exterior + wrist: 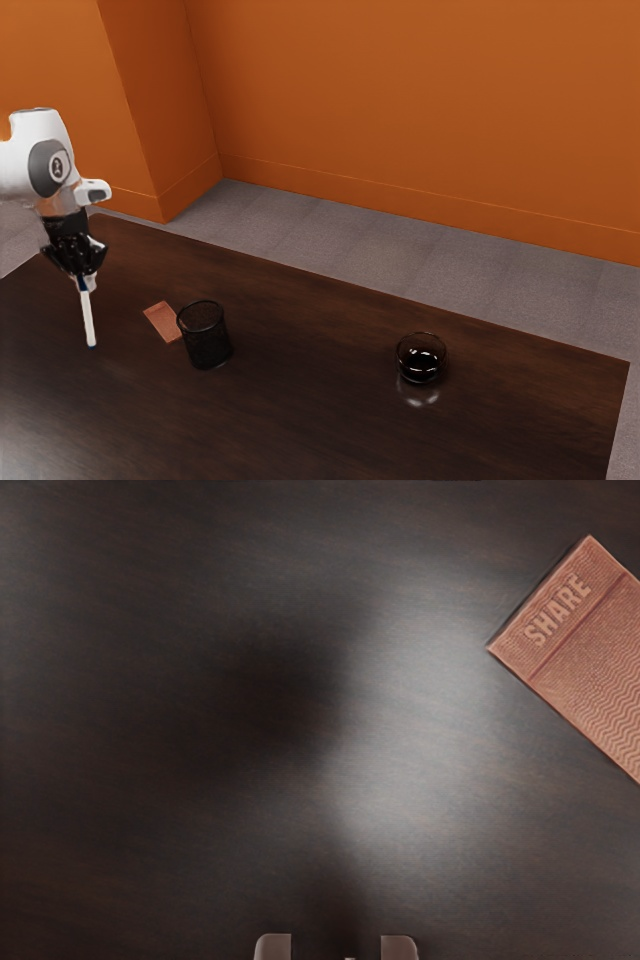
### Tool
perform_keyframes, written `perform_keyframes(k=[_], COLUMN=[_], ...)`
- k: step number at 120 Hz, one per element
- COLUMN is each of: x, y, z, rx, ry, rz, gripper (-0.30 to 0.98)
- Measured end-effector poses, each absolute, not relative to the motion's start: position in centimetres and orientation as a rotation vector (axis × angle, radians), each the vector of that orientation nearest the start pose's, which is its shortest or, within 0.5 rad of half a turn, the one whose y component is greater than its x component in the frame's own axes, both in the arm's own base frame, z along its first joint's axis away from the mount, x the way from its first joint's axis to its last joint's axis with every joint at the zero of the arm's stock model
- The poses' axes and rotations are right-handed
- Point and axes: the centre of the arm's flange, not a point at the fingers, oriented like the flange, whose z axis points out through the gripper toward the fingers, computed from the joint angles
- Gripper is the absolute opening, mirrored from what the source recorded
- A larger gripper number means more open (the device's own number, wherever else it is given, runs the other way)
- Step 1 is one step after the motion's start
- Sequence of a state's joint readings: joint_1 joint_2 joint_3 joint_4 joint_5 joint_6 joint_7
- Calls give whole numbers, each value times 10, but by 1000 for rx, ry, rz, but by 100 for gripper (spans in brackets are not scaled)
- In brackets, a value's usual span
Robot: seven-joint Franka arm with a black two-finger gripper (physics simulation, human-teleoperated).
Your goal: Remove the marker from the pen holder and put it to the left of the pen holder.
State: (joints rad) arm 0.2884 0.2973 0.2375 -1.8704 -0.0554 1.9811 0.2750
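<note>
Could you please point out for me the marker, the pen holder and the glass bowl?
Marker (pixel 88 316): exterior view, middle of its white barrel.
Pen holder (pixel 208 345): exterior view, its dark side wall.
Glass bowl (pixel 420 364): exterior view, its near side.

One marker, one pen holder, one bowl, one reddish packet, one table.
</note>
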Motion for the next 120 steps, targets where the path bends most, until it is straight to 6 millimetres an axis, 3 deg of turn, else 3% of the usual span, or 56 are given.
perform_keyframes(k=[12, 42, 83, 102, 120], x=[540, 561, 582, 583, 578], y=[292, 284, 268, 277, 291], z=[329, 314, 262, 261, 262], rx=[-3149, -3191, -3260, -3265, -3267], ry=[-400, -361, -355, -372, -404], rz=[339, 375, 399, 370, 354], gripper=[-7, 7, -2, 3, 19])
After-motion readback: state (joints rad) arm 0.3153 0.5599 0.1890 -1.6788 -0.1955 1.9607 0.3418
